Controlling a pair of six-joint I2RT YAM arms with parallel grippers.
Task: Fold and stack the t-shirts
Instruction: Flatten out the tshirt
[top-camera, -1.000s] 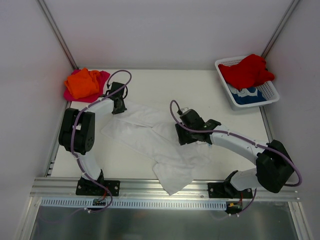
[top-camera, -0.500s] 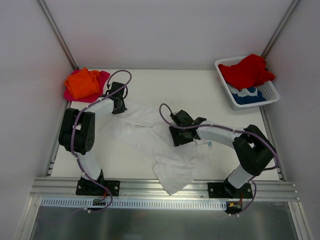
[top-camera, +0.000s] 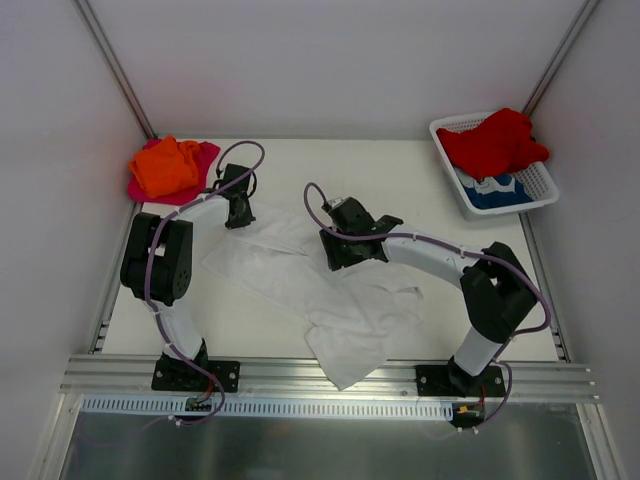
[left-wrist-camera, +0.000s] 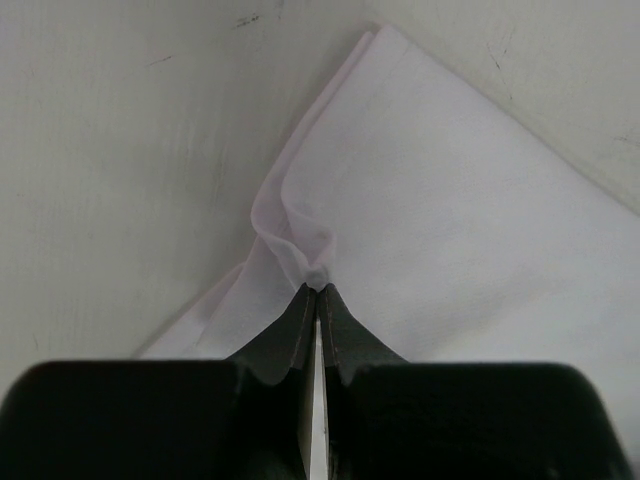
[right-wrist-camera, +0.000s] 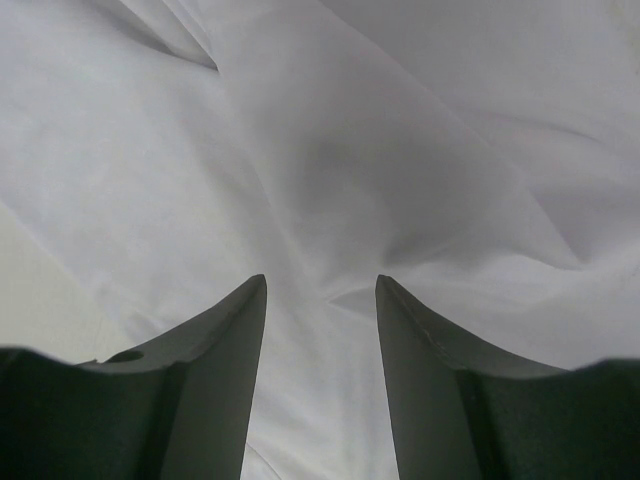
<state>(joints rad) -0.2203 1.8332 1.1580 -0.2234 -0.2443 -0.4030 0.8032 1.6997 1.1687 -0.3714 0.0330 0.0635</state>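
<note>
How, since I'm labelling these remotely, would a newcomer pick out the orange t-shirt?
Go to the far left corner of the table. Two crumpled shirts are piled there; the orange t-shirt lies on top of the magenta-pink t-shirt. It is the only orange cloth in view.

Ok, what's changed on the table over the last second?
The right tool, open, moved left and farther out over the white t-shirt, its elbow swinging in; it gripped nothing. The left tool stayed shut on that shirt's corner; the orange t-shirt and the basket did not move.
</note>
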